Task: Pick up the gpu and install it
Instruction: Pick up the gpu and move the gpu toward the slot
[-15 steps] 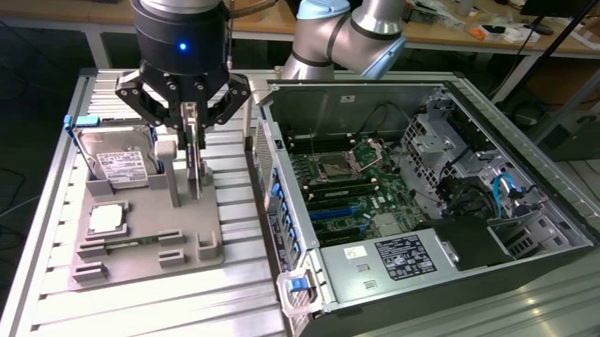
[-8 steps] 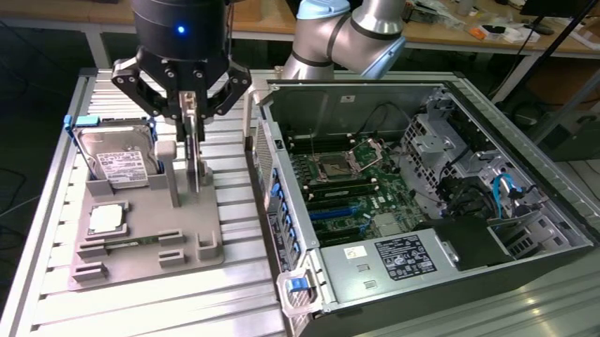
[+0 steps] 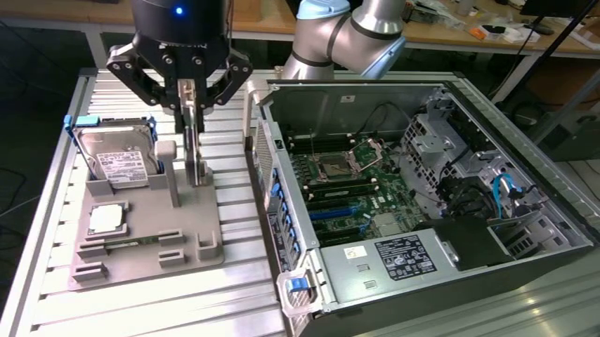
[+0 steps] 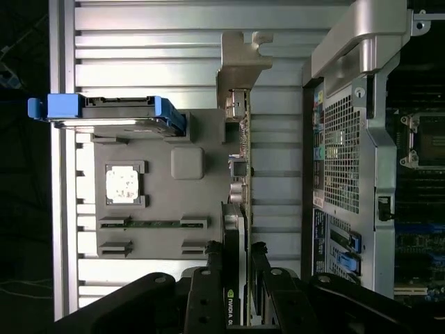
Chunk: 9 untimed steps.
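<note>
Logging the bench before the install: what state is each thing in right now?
gripper: at the gpu's top edge.
gpu: upright in the gripper above the grey tray, not installed.
hard drive: standing on edge in the tray.
processor chip: flat in its recess.
memory stick: flat in its slot.
computer case: side open, board exposed.

Exterior angled down, wrist straight down over tray (image 3: 150, 228) (image 4: 201, 198).
</note>
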### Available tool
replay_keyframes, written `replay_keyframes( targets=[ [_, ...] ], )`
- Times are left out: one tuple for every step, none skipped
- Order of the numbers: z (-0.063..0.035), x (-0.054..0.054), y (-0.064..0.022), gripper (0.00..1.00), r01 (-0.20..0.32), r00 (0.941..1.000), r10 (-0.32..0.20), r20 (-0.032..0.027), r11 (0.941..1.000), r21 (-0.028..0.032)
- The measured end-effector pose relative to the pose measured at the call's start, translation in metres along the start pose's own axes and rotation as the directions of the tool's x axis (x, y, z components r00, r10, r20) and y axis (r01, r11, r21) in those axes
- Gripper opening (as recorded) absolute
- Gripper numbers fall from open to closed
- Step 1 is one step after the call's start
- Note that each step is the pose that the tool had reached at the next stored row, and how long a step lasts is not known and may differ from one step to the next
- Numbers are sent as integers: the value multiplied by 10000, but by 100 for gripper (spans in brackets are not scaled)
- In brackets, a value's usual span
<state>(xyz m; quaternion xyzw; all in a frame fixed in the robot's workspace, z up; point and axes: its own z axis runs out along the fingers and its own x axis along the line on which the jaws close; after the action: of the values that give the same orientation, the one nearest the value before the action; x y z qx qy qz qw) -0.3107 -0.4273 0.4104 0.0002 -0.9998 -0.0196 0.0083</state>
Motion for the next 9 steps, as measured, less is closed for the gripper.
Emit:
replay_keyframes(
  targets=[
    [-23, 0, 1, 27, 0, 10000, 0, 0, 10000, 0],
    [-39, 1, 2, 27, 0, 10000, 0, 0, 10000, 0],
    [-58, 1, 2, 27, 0, 10000, 0, -1, 10000, 0],
    [-74, 1, 3, 27, 0, 10000, 0, 0, 10000, 0],
    [-90, 2, 3, 27, 0, 10000, 0, 0, 10000, 0],
    [-101, 2, 4, 27, 0, 10000, 0, 1, 10000, -1],
    [-118, 2, 4, 27, 0, 10000, 0, 1, 10000, -1],
    [-144, 2, 6, 27, 0, 10000, 0, 0, 10000, 0],
    [-155, 3, 6, 27, 0, 10000, 0, 0, 10000, 0]
  ],
)
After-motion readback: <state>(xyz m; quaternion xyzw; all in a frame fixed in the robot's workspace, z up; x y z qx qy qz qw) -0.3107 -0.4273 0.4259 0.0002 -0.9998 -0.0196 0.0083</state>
